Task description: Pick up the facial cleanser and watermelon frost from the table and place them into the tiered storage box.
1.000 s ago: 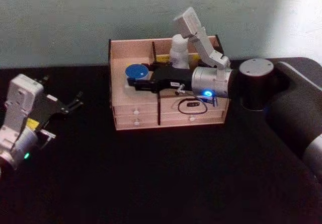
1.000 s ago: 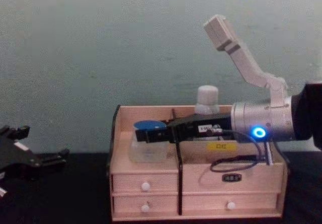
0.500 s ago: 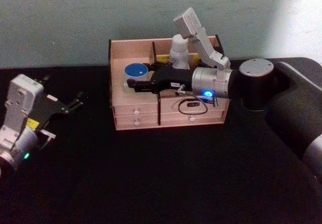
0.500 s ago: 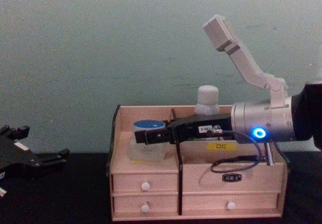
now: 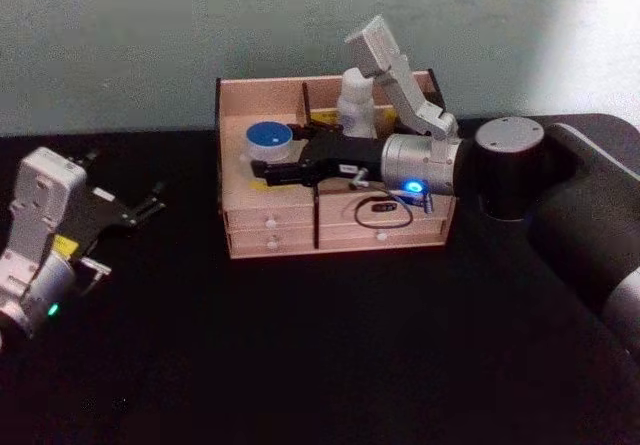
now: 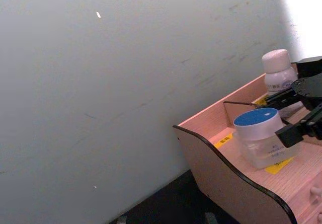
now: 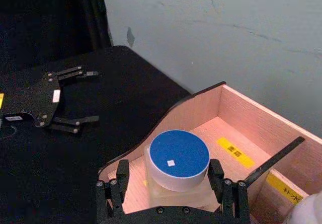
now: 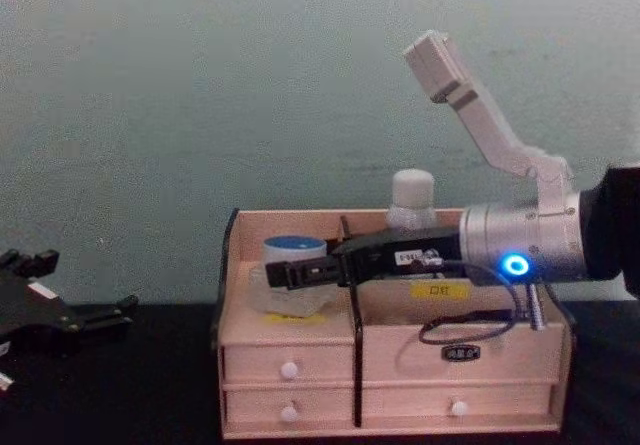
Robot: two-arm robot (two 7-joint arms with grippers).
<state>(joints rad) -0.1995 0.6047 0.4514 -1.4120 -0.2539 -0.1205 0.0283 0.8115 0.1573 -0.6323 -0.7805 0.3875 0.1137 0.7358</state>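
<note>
The tiered storage box (image 5: pixel 228 115), light wood with drawers, stands at the back of the black table. In its left compartment a clear jar with a blue lid (image 5: pixel 268 137) (image 7: pixel 178 156) (image 8: pixel 295 250) rests on a yellow label. A white bottle (image 5: pixel 355 100) (image 8: pixel 412 200) stands upright in a rear compartment. No label tells me which is the facial cleanser and which the watermelon frost. My right gripper (image 5: pixel 262 171) (image 7: pixel 168 183) reaches into the left compartment, open, its fingers flanking the jar's top. My left gripper (image 5: pixel 150 208) (image 8: pixel 115 315) is parked open at the far left.
The box's dark-edged side wall (image 6: pixel 226 178) and black divider (image 8: pixel 355 365) bound the left compartment. A grey-green wall rises close behind the box. Black tabletop (image 5: pixel 320 345) stretches in front of it. A cable loop (image 8: pixel 470 325) hangs from my right wrist over the drawers.
My right gripper has opened wider around the blue-lidded jar in the left compartment. The jar now sits on the yellow label. The left arm has not moved.
</note>
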